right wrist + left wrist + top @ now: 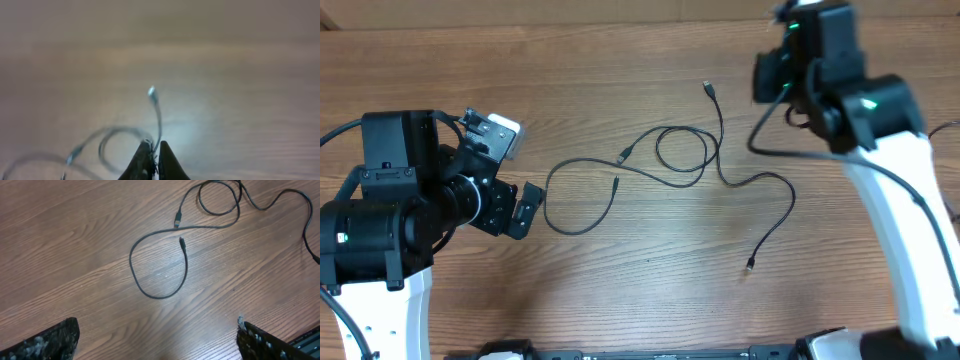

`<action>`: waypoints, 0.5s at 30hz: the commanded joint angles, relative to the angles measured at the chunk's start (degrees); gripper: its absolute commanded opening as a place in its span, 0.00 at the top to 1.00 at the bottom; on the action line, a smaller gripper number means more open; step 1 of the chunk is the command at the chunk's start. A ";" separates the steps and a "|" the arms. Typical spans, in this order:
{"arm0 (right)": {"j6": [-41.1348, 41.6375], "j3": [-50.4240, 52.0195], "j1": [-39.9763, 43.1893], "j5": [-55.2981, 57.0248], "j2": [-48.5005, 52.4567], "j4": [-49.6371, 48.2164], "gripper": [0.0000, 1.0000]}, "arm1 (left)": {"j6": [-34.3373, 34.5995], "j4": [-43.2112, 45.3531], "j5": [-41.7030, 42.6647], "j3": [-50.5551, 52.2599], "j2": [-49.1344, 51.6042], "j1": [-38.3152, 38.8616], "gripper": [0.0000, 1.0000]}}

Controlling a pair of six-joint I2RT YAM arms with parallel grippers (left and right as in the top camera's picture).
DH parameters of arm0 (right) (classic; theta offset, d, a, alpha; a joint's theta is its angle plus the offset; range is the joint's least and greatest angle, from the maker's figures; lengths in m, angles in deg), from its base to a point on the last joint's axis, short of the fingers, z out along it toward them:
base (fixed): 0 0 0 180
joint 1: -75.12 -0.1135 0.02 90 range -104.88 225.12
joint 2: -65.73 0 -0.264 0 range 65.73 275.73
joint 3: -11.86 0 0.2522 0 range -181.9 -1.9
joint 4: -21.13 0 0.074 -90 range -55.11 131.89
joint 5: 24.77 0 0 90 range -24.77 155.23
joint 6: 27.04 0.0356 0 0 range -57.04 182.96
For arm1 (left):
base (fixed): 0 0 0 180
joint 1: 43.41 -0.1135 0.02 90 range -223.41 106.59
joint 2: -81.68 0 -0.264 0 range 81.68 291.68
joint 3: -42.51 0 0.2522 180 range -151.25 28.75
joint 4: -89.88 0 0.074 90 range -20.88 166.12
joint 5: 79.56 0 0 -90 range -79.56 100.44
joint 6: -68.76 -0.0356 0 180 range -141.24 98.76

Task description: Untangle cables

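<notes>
Cables (665,165) sprawl mid-tabletop (620,300). Left pincer (157,340), at 9 o'clock, gapes wide, its tips cut off. Right pincer (155,162), at 1 o'clock, is together; blur hides whether it pinches a strand.

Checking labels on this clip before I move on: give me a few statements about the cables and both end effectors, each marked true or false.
1. The left end effector is open. True.
2. The right end effector is wide open. False: its fingers are shut together.
3. The left end effector is gripping a cable end. False: nothing sits between its fingers, and the cables lie apart from it.
4. The cables cross each other on the wooden table. True.
</notes>
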 commanded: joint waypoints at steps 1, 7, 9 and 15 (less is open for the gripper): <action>0.28 -2.78 0.63 6.88 -2.38 -0.11 0.76 | -0.92 0.04 0.04 -1.07 0.09 0.07 0.00; -0.11 0.00 1.36 5.75 1.68 5.90 0.00 | -0.90 0.04 0.04 -1.07 0.09 0.07 0.00; -1.53 2.14 1.36 2.38 4.74 6.03 0.00 | -0.92 0.04 0.04 -1.07 0.09 0.07 0.00; -1.49 5.73 1.36 -3.54 18.86 6.45 0.00 | -0.92 0.04 0.04 -1.07 0.09 0.07 0.00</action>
